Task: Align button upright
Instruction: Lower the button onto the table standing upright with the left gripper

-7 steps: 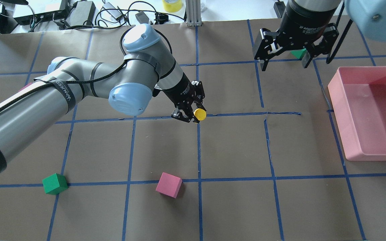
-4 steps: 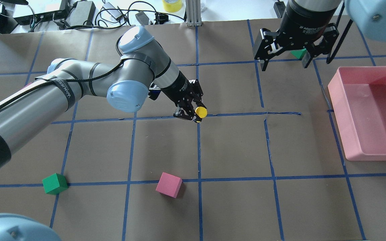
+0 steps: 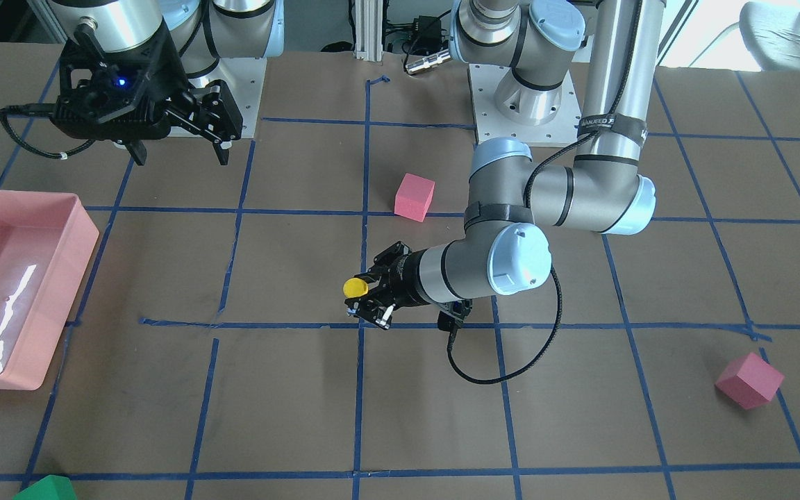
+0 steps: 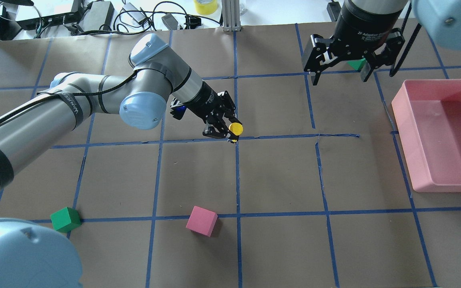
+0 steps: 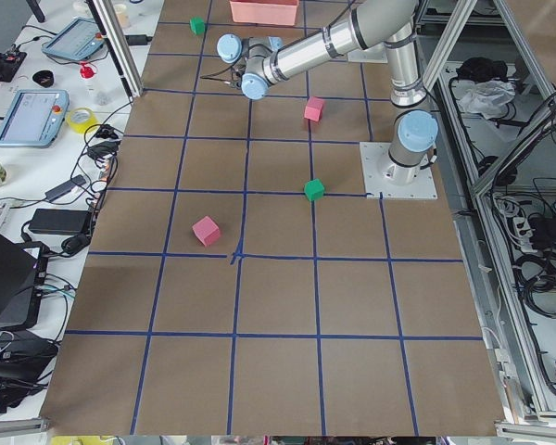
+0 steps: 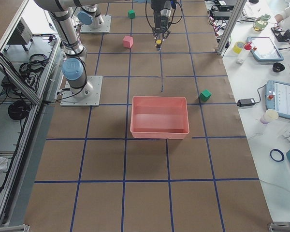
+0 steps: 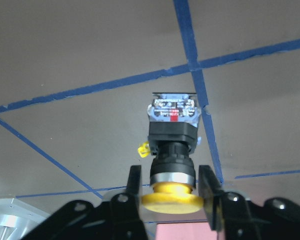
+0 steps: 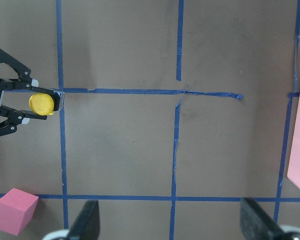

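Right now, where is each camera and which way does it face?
Front-facing: across the table, facing the robot, steeply down; bases on top, left claw gripping the button.
Overhead: behind the robot, looking forward and down; left arm enters left, right claw open.
Exterior left: table's left end, looking along it; left arm nearest.
Exterior right: opposite end; right arm nearest.
Left wrist: looks past its fingers at the button.
Right wrist: looks straight down; own fingertips at bottom.
Shared: right wrist and overhead both show the button.

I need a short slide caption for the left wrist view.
The left gripper clamps the button near its yellow cap, base pointing at the taped table.
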You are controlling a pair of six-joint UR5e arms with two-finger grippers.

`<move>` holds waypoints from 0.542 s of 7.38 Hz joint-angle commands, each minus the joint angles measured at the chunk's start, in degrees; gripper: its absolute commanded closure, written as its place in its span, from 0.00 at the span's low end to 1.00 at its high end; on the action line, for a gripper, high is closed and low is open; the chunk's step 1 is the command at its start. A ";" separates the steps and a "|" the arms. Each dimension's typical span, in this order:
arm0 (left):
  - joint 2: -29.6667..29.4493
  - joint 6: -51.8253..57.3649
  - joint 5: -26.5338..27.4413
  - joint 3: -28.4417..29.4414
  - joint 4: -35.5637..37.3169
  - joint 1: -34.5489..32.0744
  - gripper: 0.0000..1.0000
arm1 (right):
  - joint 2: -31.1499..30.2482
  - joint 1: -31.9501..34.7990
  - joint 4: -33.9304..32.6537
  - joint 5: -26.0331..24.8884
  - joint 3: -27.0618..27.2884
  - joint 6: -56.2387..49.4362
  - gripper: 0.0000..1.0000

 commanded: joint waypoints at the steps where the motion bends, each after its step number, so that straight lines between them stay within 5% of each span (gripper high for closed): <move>1: -1.66 0.56 -0.60 -0.15 1.11 0.17 1.00 | -0.03 0.00 0.07 -0.07 0.00 0.10 0.00; 4: -2.19 2.06 -0.33 -0.24 1.37 0.26 1.00 | -0.03 0.00 0.07 0.10 0.09 0.01 0.00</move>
